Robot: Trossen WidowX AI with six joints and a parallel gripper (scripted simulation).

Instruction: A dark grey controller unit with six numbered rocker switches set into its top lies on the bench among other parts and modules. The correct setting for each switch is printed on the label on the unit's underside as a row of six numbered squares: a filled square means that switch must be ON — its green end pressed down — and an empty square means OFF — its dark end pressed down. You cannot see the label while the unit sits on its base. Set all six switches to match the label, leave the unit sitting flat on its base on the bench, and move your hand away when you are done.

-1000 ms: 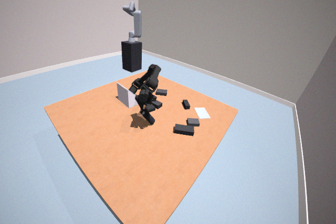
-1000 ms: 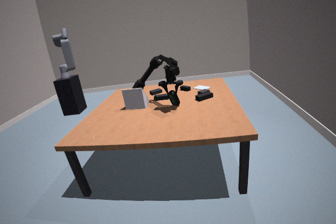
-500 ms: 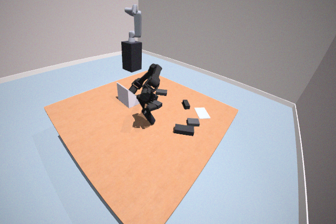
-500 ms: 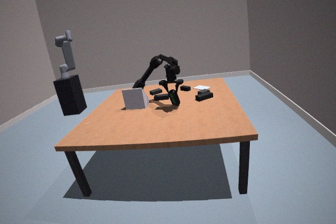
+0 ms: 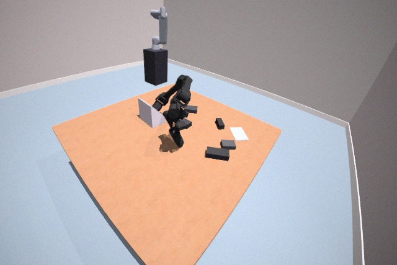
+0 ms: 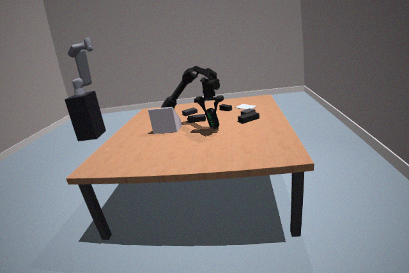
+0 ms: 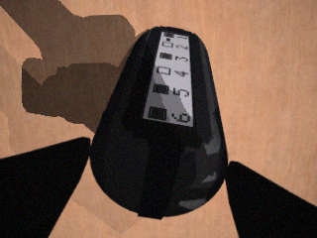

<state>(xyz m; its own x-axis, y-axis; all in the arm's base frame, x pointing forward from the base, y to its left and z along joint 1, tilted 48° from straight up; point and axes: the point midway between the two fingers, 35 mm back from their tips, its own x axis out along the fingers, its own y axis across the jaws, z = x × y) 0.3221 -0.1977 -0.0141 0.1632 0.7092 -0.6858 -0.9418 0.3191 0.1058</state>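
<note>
The dark grey controller unit (image 5: 176,137) (image 6: 212,119) (image 7: 163,169) is steeply tilted on end in my gripper (image 5: 173,128) (image 6: 211,110) (image 7: 159,158), which is shut on its sides. In the wrist view its underside faces the camera, with the white label (image 7: 170,79) readable: squares 1, 3, 5 and 6 are filled, 2 and 4 are empty. A small dark mark lies between squares 1 and 2. Green switch parts show on the face towards the exterior camera, too small to read one by one. I cannot tell whether the unit's lower end touches the bench.
A white wedge-like panel (image 5: 146,114) (image 6: 162,120) stands left of the unit. Dark modules (image 5: 219,123) (image 6: 196,117) lie behind it; a long dark block (image 5: 216,153) (image 6: 248,117) and a smaller block (image 5: 227,144) lie to the right, near a white sheet (image 5: 239,133) (image 6: 245,106).
</note>
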